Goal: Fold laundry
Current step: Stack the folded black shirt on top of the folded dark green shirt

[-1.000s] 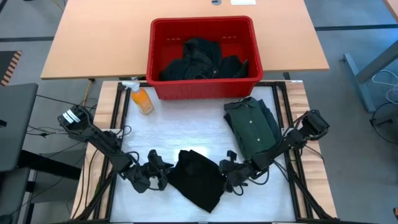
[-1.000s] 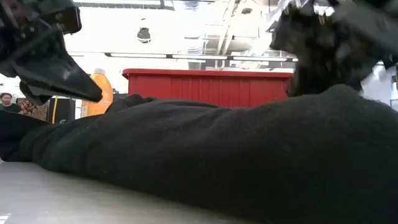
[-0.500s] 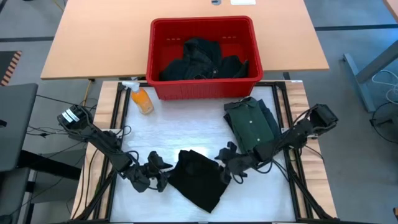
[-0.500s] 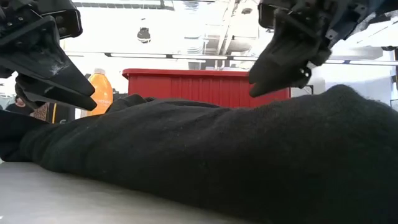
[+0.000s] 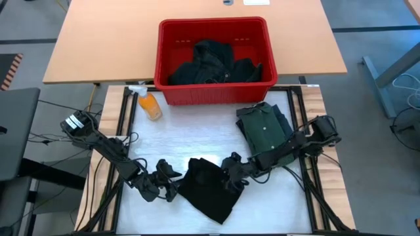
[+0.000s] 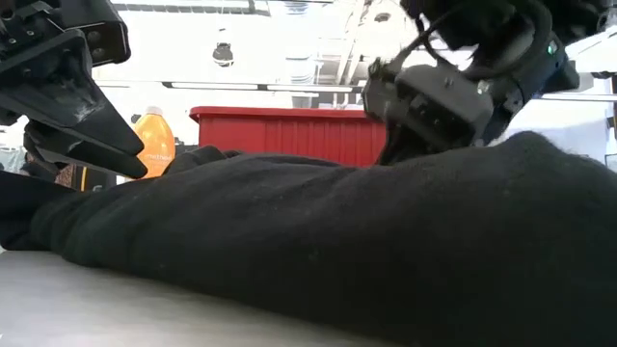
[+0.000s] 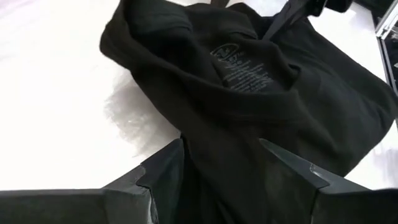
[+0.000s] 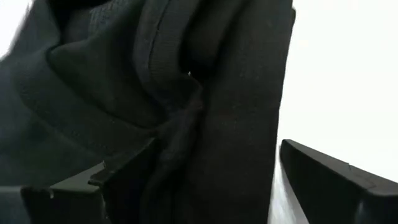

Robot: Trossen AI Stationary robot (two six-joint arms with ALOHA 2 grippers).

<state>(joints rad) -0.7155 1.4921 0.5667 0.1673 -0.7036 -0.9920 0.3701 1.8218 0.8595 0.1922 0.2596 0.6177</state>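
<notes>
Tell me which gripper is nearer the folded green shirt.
Right. The right gripper is open at the black garment, just below the green shirt; the left gripper, also open, sits across that garment, farther off.

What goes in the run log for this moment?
left gripper: open, at black garment | right gripper: open, over it | green shirt: folded

Left arm reaches in low from the table's left edge, its left gripper (image 5: pixel 167 183) sitting at the near centre with both fingers (image 7: pixel 163 168) spread apart and nothing pinched between them. Right arm stretches in from the right edge, elbow bent, and the right gripper (image 5: pixel 231 176) points toward the left one, close across from it. Its fingers (image 8: pixel 323 171) stand wide apart, gripping nothing.
</notes>
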